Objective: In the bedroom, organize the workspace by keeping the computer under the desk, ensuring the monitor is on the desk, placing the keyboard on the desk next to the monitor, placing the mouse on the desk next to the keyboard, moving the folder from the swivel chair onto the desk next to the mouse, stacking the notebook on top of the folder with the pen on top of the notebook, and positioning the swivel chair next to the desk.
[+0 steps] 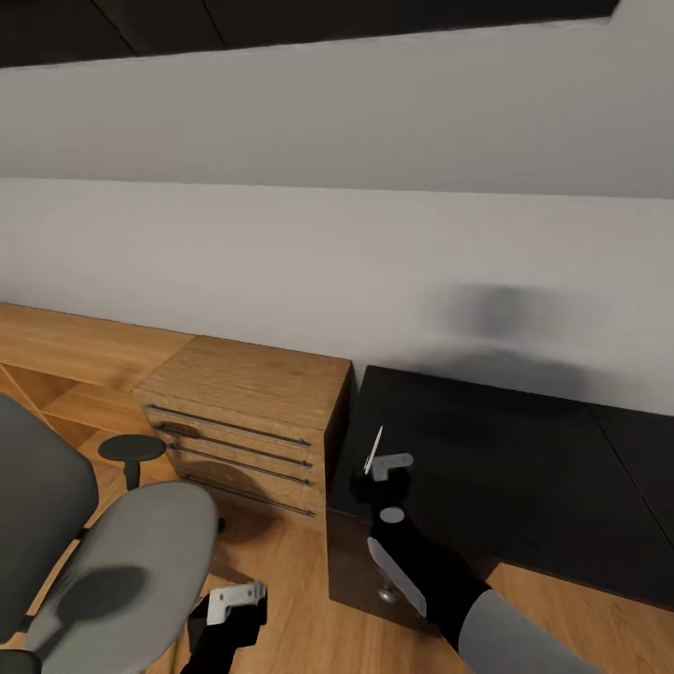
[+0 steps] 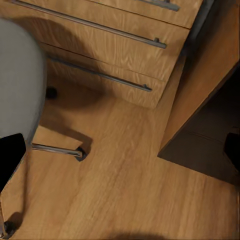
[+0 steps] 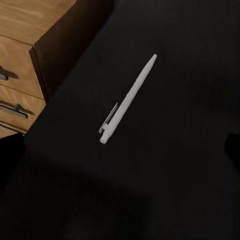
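A slim white pen (image 3: 127, 100) lies flat on the glossy black desk (image 1: 524, 468), near its left end. My right gripper (image 1: 384, 465) hovers just above the pen, open, its fingers wide on either side and not touching it. The pen (image 1: 373, 449) appears as a thin white sliver by the gripper in the head view. The swivel chair (image 1: 122, 552) stands at lower left, its grey seat bare. My left gripper (image 1: 236, 601) hangs open and empty over the floor beside the seat. The monitor, keyboard, mouse, folder, notebook and computer are out of view.
A light wooden chest (image 1: 243, 412) with long bar handles stands against the desk's left end. One chrome chair leg (image 2: 57, 149) with a castor rests on the plank floor (image 2: 115, 190). A grey wall (image 1: 337, 262) runs behind the desk.
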